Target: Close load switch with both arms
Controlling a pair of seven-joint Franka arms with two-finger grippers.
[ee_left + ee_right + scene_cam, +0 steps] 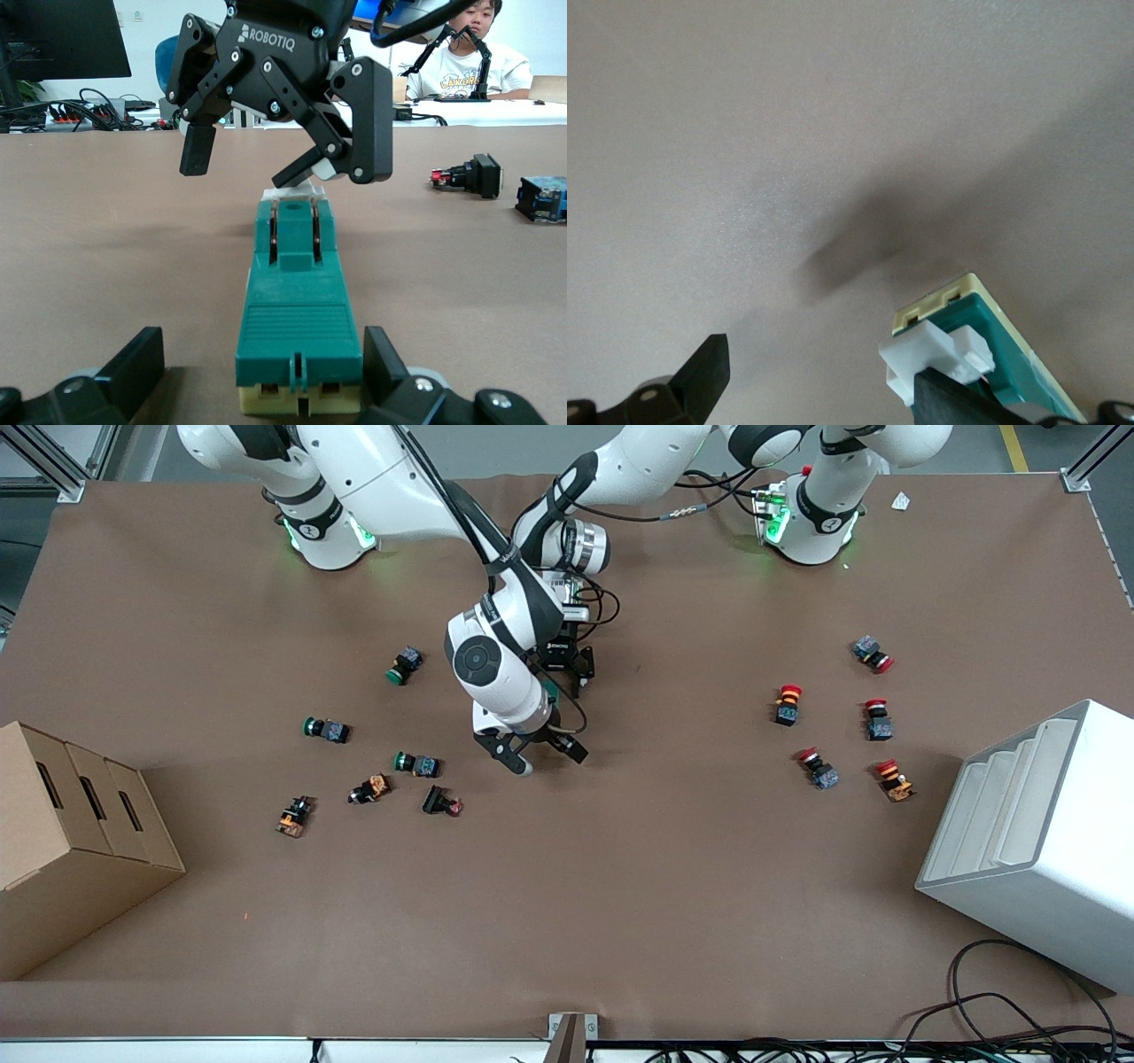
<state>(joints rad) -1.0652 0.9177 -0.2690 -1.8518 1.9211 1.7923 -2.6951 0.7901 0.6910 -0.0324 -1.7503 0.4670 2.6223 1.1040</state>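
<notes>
Working over brown surface [673, 886]; pushbuttons [416, 763] scattered toward both ends, well apart from the action. Reaching to mid-surface with both arms, left tool nearly level, right tool pointing steeply down.

Left tool [262, 347]: spread open, straddling the load switch [297, 310] lying flat there, not clamping it.

Right tool [282, 164]: likewise open, pressing one finger against the white lever [935, 354] at the switch's end.

Risks, as judged:
- Pushing the lever with the body unclamped probably slides or yaws the switch along the surface instead of closing it.
- Contacting the small lever off-centre may slip off it.
- Advancing either tool carelessly may knock the other, given the crowding.
</notes>
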